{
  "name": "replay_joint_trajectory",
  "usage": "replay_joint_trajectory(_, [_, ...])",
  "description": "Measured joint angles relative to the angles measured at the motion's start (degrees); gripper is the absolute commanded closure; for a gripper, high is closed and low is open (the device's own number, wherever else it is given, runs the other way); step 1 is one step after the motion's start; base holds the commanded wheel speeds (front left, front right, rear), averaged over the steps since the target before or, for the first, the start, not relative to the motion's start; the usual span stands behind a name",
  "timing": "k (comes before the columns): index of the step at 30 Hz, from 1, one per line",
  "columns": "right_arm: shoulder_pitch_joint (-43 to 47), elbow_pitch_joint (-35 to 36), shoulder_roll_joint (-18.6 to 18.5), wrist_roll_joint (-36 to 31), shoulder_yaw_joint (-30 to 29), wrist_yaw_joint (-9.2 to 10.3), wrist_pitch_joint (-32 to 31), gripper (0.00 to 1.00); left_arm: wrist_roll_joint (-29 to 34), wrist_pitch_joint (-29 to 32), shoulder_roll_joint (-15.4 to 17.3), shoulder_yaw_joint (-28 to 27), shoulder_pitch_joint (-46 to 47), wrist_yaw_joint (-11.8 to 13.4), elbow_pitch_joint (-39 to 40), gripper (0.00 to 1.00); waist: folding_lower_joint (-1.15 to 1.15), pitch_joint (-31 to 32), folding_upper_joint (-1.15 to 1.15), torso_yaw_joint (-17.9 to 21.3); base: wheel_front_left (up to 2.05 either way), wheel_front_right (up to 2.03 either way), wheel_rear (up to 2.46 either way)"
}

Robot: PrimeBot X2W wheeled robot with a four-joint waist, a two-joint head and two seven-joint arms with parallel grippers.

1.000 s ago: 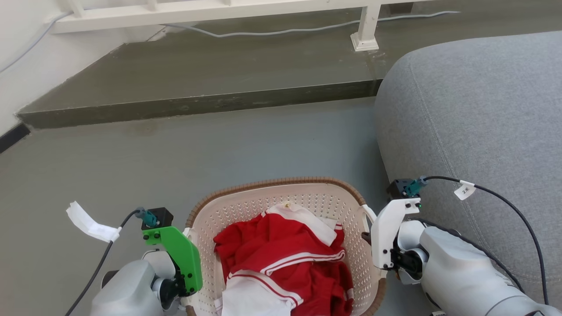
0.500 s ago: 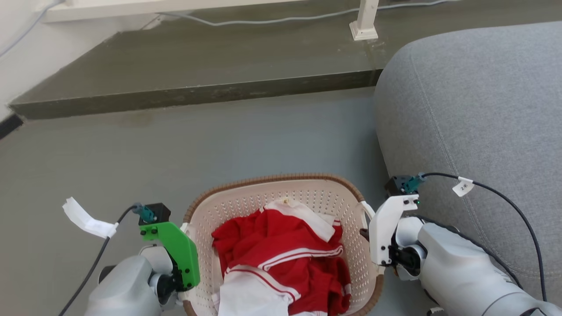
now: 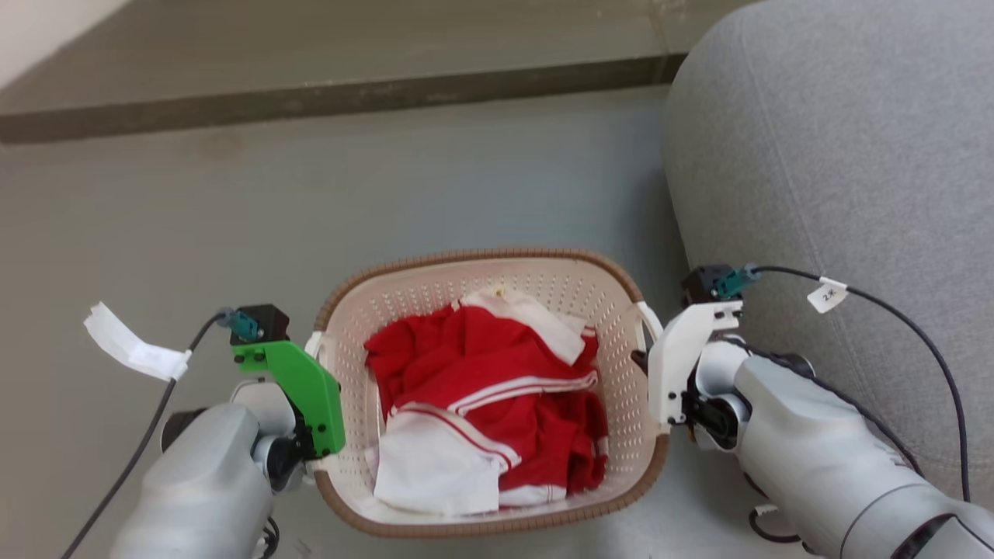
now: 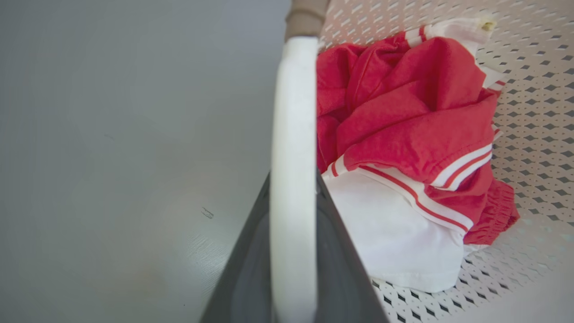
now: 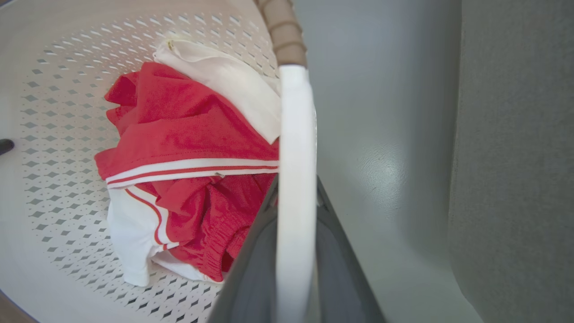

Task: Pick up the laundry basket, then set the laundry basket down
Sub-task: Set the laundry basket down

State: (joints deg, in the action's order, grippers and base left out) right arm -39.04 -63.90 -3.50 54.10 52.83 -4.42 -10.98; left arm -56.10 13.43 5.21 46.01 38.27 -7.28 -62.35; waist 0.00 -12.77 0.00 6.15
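Head view: basket (image 3: 481, 255) mid-lower frame, between both arms, long side toward robot. Just beside grey sofa (image 3: 839, 155) on R, apart from it by a strip of grey floor (image 3: 311, 217). Darker step (image 3: 311, 93) across top, well apart. Can't tell if resting on floor or lifted off it.

Inside basket: heap of red + white clothes (image 3: 481, 388), red w/ white stripes, white piece at near L corner.

L gripper (image 3: 311, 435) at basket's L side under green bracket, fingers hidden there. L wrist view: L gripper (image 4: 293, 179) w/ one dark finger each side of white L handle (image 4: 291, 112), narrow, pressed on it, handle running straight up between them to brown rim.

R gripper (image 3: 648, 365) at basket's R side, below white bracket. R wrist view: R gripper (image 5: 296, 184) same way, dark fingers narrow and tight on white R handle (image 5: 296, 125), one per side; clothes to its L, floor + sofa to its R.
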Motion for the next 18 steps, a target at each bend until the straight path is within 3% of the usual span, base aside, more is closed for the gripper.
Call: replay_joint_trajectory(18, [-5.8,1.3,0.0,-0.2,-0.4,1.52,8.6,1.0,0.6,-6.0,1.9,0.0,6.3,0.0,2.1,1.0,0.0,-13.4,0.0,0.6,0.0,0.0,0.0])
